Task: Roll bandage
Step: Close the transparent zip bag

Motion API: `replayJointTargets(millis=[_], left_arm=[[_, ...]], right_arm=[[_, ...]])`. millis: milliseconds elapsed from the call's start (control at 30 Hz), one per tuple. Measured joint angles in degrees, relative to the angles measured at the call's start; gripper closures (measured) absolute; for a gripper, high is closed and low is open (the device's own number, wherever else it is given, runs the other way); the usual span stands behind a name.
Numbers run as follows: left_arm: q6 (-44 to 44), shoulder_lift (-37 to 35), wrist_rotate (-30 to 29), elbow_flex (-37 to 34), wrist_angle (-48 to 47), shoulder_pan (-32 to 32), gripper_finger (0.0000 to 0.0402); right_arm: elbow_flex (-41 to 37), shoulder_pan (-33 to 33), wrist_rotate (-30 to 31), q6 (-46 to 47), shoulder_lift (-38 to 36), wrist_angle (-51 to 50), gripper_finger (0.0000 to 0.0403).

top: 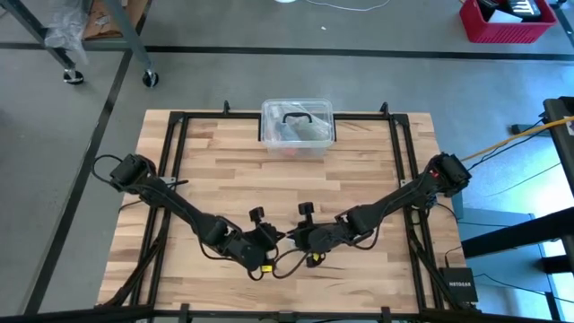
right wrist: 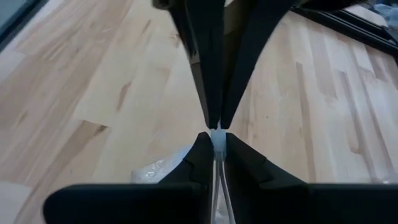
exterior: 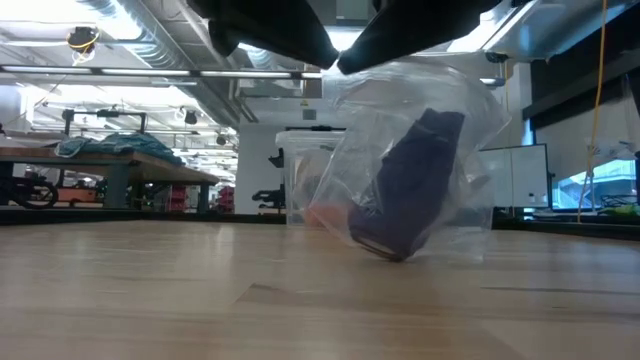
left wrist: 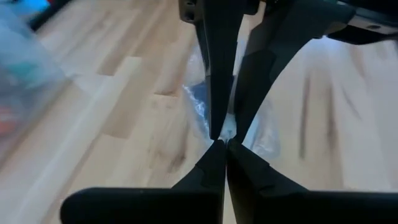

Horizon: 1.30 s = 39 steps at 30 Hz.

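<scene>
The bandage [exterior: 412, 185], a dark navy-purple bundle, sits inside a crinkled clear plastic wrapper [exterior: 470, 150] that hangs under both grippers near the table's front middle. My left gripper [left wrist: 222, 144] and my right gripper [right wrist: 214, 138] meet tip to tip, each shut on the wrapper's top. In the high view the left gripper [top: 276, 237] and the right gripper [top: 296, 237] hide the wrapper. Whether the wrapper's lower end [exterior: 390, 252] touches the table, I cannot tell. My left gripper pinches the wrapper's upper edge [left wrist: 231, 129] between its two fingertips, coming slanting down from the table's left. The wrapper hangs below with the bandage in it. My right gripper pinches the same upper edge [right wrist: 217, 133] between its fingertips, slanting down from the table's right; a thin fold of plastic [right wrist: 217, 163] runs back between its fingers.
A clear plastic box with a black handle [top: 298, 128] stands at the middle of the table's far edge, also seen behind the wrapper as the box [exterior: 300, 185]. Bare wooden table top [top: 224, 170] lies between it and the grippers.
</scene>
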Motion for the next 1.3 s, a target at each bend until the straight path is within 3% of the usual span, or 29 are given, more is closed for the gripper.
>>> replayJointTargets(millis=[267,700,900,1300], left_arm=[[-0.23,0.28,-10.26,0.00,-1.77,-0.79,0.0401],[-7.35,0.26,-15.16,-0.07,-11.88,-1.04,0.0401],[-11.64,0.19,-14.91,-0.04,-15.89,-1.52,0.0401],[-11.68,-0.64,-10.56,2.03,-13.52,-3.13,0.0390]], right_arm=[[0.00,-0.11,4.22,3.03,0.00,0.28,0.0372],[0.12,0.31,2.35,5.90,0.00,-5.98,0.0372],[0.11,0.10,3.09,6.04,0.00,-8.42,0.0372],[0.91,0.06,3.03,5.60,0.00,-9.37,0.0372]])
